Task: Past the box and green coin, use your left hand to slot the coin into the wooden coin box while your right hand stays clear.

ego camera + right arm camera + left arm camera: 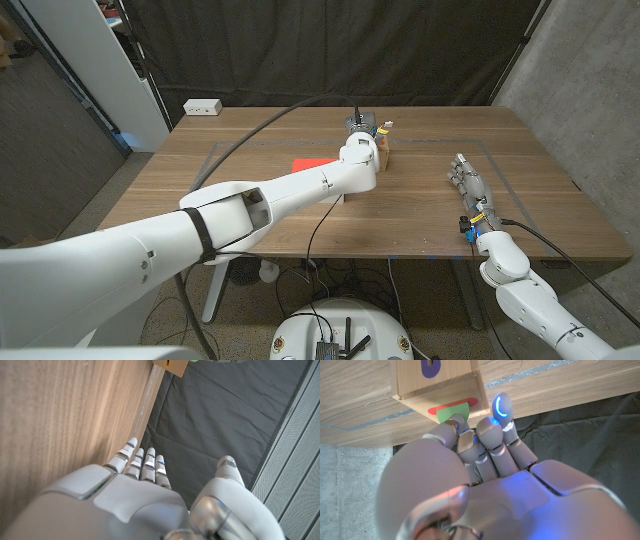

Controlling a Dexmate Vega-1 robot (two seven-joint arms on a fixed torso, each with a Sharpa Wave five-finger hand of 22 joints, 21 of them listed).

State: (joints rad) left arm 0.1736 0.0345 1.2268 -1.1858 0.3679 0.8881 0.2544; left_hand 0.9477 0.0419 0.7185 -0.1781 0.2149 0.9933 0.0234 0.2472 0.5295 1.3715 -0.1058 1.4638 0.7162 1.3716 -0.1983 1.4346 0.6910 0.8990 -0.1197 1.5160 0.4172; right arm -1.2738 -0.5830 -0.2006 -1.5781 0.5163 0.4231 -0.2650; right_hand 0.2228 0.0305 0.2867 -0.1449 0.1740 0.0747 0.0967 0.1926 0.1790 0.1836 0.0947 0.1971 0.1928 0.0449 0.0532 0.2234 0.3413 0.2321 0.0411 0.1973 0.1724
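Nearest the robot, the right hand (470,187) is held above the brown wooden desk (420,210) at its right side, fingers straight and lying side by side, holding nothing. It is well apart from the work, so interference from that side looks unlikely unless it drifts inward.

Farther out, the left hand (362,128) reaches across to the small light wooden coin box (437,382) near the desk's far edge. In the left wrist view its fingertips (456,426) pinch the flat green coin (454,411), whose leading edge meets the red-ringed slot (452,406) on the box face. How deep the coin sits cannot be told.

Risks, as judged:
- The coin appears slightly skewed to the slot; pushing on could jam it against the rim.
- The box looks light and unrestrained; pressure from the fingers may shove or tip it toward the far edge.
- Letting go before the coin is well in could drop it onto the desk.

A red-topped white box stands beside the left forearm, clear of the work.
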